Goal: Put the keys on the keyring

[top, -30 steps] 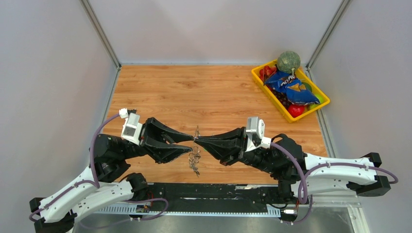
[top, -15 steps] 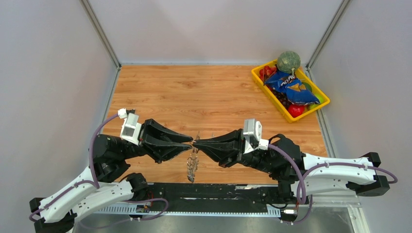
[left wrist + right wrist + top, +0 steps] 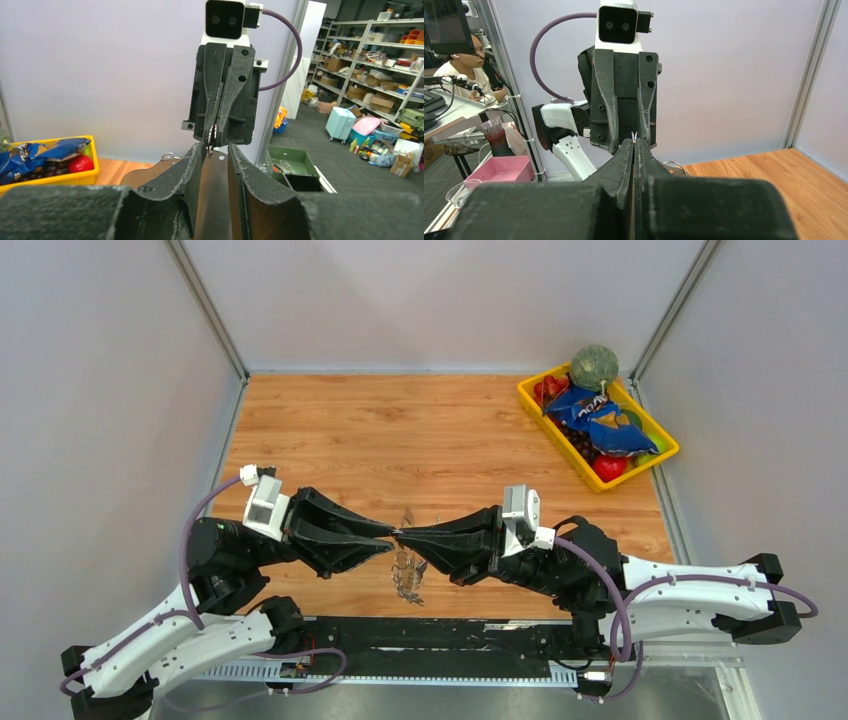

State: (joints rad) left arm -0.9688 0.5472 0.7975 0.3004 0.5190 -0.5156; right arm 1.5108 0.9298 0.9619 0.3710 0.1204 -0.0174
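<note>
Now the dangling keyring [image 3: 408, 575] has swung back right; right gripper [image 3: 402, 533] pinches it, left gripper [image 3: 391, 538] gapes, so threading waits.

Key cluster [image 3: 407, 577], seemingly too tiny

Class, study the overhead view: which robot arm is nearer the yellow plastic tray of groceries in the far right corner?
Right. The right arm lies on the same side of the wooden table as the yellow plastic tray; the left arm lies opposite, farther away.
</note>
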